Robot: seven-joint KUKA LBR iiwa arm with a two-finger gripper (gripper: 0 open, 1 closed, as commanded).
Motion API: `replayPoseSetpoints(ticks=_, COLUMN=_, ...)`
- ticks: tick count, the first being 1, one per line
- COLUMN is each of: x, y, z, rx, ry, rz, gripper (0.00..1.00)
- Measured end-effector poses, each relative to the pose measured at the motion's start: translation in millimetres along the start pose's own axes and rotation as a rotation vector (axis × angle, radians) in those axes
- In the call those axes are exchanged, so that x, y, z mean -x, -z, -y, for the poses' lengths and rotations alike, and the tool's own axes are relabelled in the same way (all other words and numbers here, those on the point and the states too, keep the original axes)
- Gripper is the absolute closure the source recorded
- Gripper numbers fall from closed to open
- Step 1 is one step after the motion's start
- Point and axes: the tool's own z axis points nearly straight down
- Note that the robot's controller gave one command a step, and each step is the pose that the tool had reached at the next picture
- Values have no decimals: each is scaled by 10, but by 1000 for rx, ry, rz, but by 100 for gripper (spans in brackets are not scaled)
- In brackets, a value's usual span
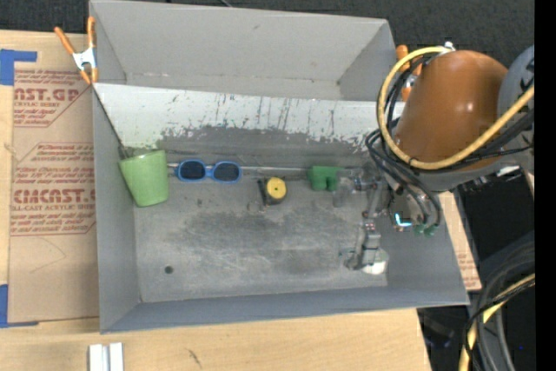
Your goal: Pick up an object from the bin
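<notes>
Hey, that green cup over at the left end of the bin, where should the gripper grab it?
Probably by its wall near the rim, coming from above on its right: the green cup sits close against the bin's left wall, so its right side faces away from that wall.

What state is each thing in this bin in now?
green cup: in the back left corner.
blue sunglasses: lying flat by the back wall, beside the cup.
yellow disc: lying loose on the floor.
green block: resting by the back wall.
claw: low at the right, apart from all four.
</notes>
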Motion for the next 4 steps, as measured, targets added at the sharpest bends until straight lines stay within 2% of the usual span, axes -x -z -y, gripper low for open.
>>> replayPoseSetpoints(ticks=1, x=243, y=-1572, z=711, rx=0, ry=444, rz=4, gripper=0)
replayPoseSetpoints(ticks=2, x=82, y=-1538, z=1083, rx=-4, ry=464, rz=16, gripper=0)
replayPoseSetpoints(ticks=3, x=65, y=-1550, z=1065, rx=-1, ry=467, rz=8, gripper=100)
replayPoseSetpoints(ticks=4, x=76, y=-655, z=1078, rx=-6, ry=479, rz=15, gripper=100)
